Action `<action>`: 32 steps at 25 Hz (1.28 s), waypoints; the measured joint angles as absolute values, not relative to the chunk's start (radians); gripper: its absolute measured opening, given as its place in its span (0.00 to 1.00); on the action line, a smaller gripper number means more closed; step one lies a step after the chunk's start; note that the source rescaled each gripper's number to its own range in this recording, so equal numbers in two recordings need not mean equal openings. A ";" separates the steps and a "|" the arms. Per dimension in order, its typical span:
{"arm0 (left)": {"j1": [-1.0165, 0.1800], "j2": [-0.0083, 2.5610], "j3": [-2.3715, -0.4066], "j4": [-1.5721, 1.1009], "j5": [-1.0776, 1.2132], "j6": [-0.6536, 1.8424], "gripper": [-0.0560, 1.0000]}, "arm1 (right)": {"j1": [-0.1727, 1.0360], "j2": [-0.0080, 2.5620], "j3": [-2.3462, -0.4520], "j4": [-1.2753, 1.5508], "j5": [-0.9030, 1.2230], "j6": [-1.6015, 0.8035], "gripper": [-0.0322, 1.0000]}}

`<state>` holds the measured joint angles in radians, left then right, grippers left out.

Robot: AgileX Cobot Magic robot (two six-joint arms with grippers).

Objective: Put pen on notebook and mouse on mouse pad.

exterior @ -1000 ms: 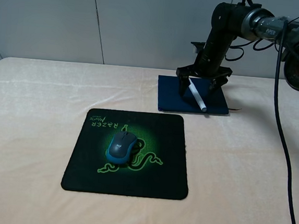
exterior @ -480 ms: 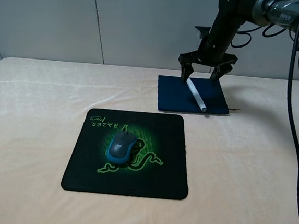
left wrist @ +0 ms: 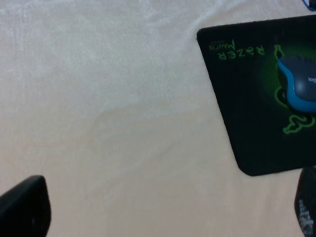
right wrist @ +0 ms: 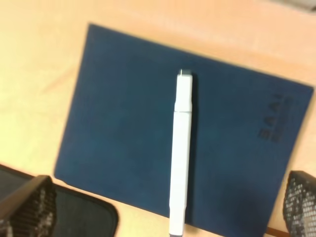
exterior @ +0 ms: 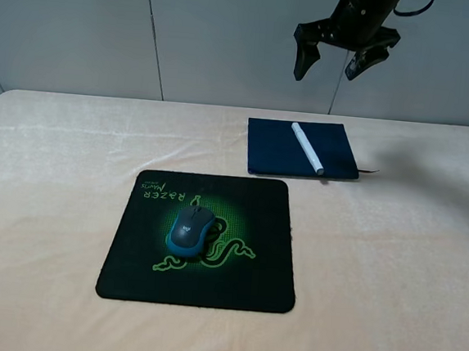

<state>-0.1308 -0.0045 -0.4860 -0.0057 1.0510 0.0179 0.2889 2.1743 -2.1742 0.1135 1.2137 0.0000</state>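
The white pen (exterior: 307,147) lies slantwise on the dark navy notebook (exterior: 276,150) at the back of the table, its tip hanging just over the near edge. From the right wrist, pen (right wrist: 179,153) and notebook (right wrist: 123,128) show far below. My right gripper (exterior: 339,63) hangs open high above them, holding nothing; its fingertips (right wrist: 27,207) frame the wrist view. The grey and teal mouse (exterior: 190,230) rests on the black mouse pad (exterior: 136,265) with green emblem. In the left wrist view the mouse (left wrist: 300,85) sits on the pad (left wrist: 247,98); my left gripper (left wrist: 163,210) is open above bare cloth.
A cream cloth (exterior: 390,271) covers the whole table. A grey wall (exterior: 83,23) stands behind it. A thin ribbon (exterior: 369,172) sticks out of the notebook's right side.
My right gripper has let the pen lie on the notebook and risen straight up, from just above the cover to high over it. Pen, mouse and pad have not moved.
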 joint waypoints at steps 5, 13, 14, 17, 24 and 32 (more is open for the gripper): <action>-0.131 -0.005 -0.486 -0.006 1.051 0.018 1.00 | 0.289 2.034 -2.083 0.113 1.214 0.000 1.00; -0.131 -0.005 -0.486 -0.006 1.051 0.018 1.00 | 0.289 1.768 -1.776 0.110 1.214 0.000 1.00; -0.131 -0.005 -0.486 -0.006 1.051 0.018 1.00 | 0.289 1.737 -1.731 0.110 1.214 0.000 1.00; -0.131 -0.005 -0.486 -0.006 1.051 0.018 1.00 | 0.289 1.636 -1.605 0.110 1.214 0.000 1.00; -0.131 -0.005 -0.486 -0.006 1.051 0.018 1.00 | 0.289 1.402 -1.332 0.110 1.214 0.028 1.00; -0.131 -0.005 -0.486 -0.006 1.051 0.018 1.00 | 0.289 1.118 -1.063 0.110 1.215 0.028 1.00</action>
